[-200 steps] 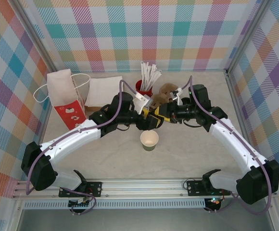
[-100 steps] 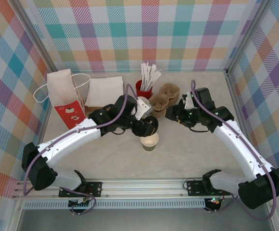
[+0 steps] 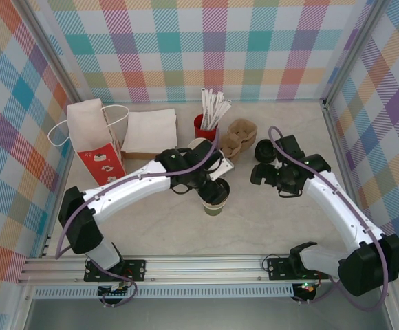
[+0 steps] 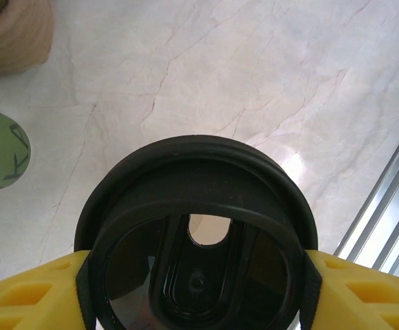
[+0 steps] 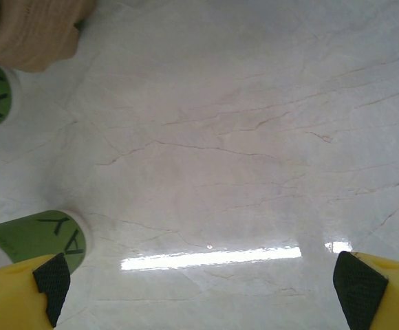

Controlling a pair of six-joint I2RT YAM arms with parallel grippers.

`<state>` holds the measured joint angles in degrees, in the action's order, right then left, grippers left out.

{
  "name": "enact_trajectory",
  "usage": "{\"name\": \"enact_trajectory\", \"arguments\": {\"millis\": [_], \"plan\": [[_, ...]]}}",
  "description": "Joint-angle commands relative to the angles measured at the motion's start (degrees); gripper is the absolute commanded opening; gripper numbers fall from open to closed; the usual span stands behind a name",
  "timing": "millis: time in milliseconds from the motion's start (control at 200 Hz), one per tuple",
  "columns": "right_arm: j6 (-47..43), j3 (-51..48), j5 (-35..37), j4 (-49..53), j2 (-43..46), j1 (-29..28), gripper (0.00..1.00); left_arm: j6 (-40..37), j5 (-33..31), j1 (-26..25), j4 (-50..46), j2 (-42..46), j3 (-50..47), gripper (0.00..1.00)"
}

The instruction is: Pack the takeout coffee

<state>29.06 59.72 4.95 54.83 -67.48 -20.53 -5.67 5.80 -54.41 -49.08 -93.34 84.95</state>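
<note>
olive-green paper cup [image 3: 213, 208] upright at centre, second cup [image 3: 198, 144], cream inside showing, farther back

the left arm [image 3: 120, 194] and right arm [image 3: 338, 206] are glossy white shells between black joint housings, each on a black base [image 3: 107, 258]. a thin purple cable [image 3: 275, 141] trails along each. the right claw [image 5: 203, 283] has yellow plastic fingers [image 5: 10, 297] tipped with black pads [image 5: 358, 285]; the left claw [image 4: 199, 295] is yellow too.

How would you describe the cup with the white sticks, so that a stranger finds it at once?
Look at the back of the table, near the middle of the checked wall. Between the flat white paper pile and the brown cup carrier stands the red cup. It alone is red and holds white wrapped sticks.
</note>
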Motion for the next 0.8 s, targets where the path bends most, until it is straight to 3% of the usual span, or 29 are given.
{"name": "enact_trajectory", "arguments": {"millis": [0, 795], "plan": [[-1.0, -1.1, 1.2, 0.3, -0.3, 0.3, 1.00, -2.0, -2.6, -1.4, -5.5, -2.2, 3.0, 0.67], [-1.4, -2.4, -0.3, -1.6, 1.2, 0.3, 1.00, -4.2, -5.7, -2.8, -8.7, -8.5, 7.1, 0.66]]}}
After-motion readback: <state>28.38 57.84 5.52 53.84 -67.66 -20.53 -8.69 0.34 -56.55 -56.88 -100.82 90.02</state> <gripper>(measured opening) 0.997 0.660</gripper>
